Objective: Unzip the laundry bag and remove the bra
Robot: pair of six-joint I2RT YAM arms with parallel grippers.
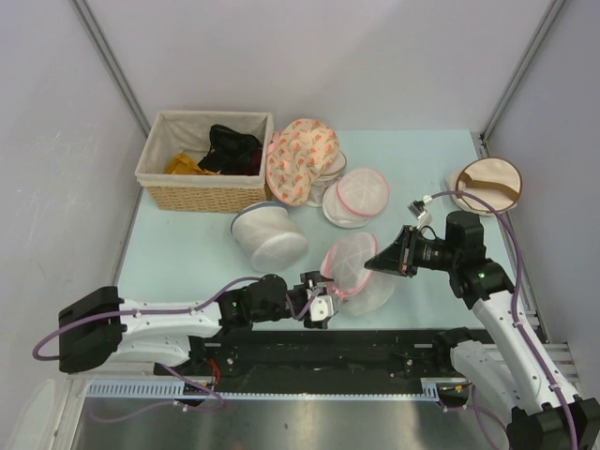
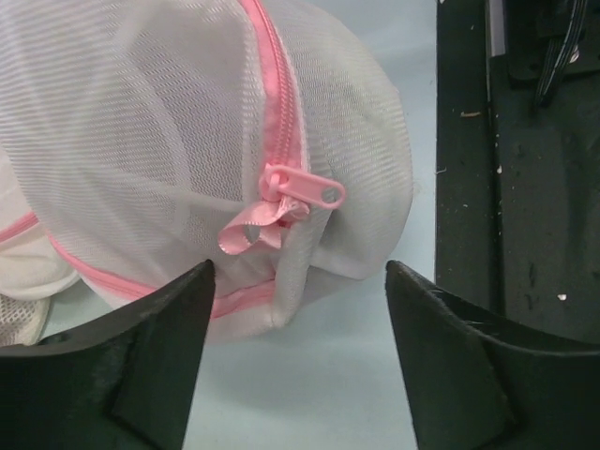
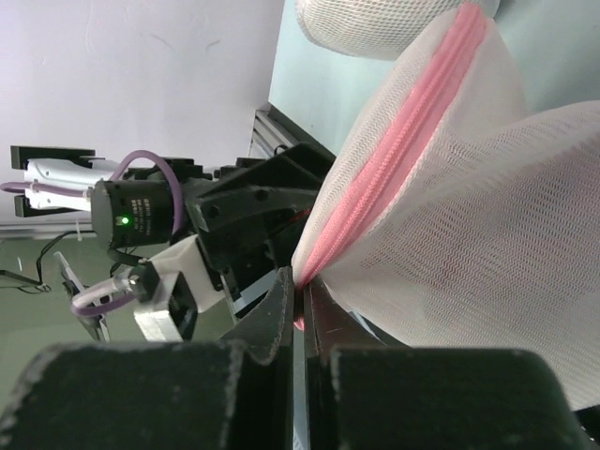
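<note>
**Desk:** Where's the pouch sitting for you?

**Operator:** I have the small rounded white mesh laundry bag (image 1: pixel 354 270) with its pink zipper band (image 3: pixel 394 159) on the pale blue-green table (image 1: pixel 187 253). It lies near the front edge, between my two arms. A larger white mesh cylinder (image 1: pixel 270 234) stands just behind it on the left.

**Desk:** What's the right gripper doing?

**Operator:** My right gripper (image 3: pixel 302 291) is clamped tight on the bag's pink band, with the mesh bunched up above its fingers. In the overhead view its tip (image 1: pixel 370 265) meets the bag's right side.

**Desk:** And the left?

**Operator:** My left gripper (image 2: pixel 298 272) is spread wide, one black finger on each side of the bag's near end. The pink zipper pull (image 2: pixel 302 186) with its ribbon loop sits just beyond the gap. I can't tell whether the fingers touch the mesh.

**Desk:** Is the zip open?

**Operator:** The teeth I can see look closed. The mesh hides whatever is inside.

**Desk:** What's behind?

**Operator:** A wicker basket (image 1: pixel 202 192) at the back left holds a black garment (image 1: pixel 234 145) and a yellow cloth (image 1: pixel 183 164). A peach floral round bag (image 1: pixel 300 157) leans beside it.
</note>
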